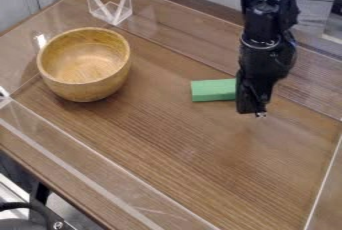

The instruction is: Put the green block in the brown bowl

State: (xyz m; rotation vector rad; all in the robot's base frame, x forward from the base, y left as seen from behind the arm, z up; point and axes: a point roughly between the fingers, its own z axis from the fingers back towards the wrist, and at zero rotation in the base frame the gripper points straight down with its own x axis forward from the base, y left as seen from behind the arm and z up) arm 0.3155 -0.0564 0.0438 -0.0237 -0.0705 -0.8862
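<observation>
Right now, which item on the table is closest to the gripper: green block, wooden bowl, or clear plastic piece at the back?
The flat bright green rectangular block, right at the shut black gripper; the others sit far off to the left.

Even, soft indoor light; faint glare along the bench's clear edge walls; low resolution, slightly soft throughout.

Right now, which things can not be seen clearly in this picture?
- Right end of the green block, camera view: hidden behind the tool.
- Contact between tool and block: too small and dark to tell a hold.
- Arm's upper part: cut off by the top edge.
- Near inner wall of the brown bowl: hidden by its own rim.
</observation>
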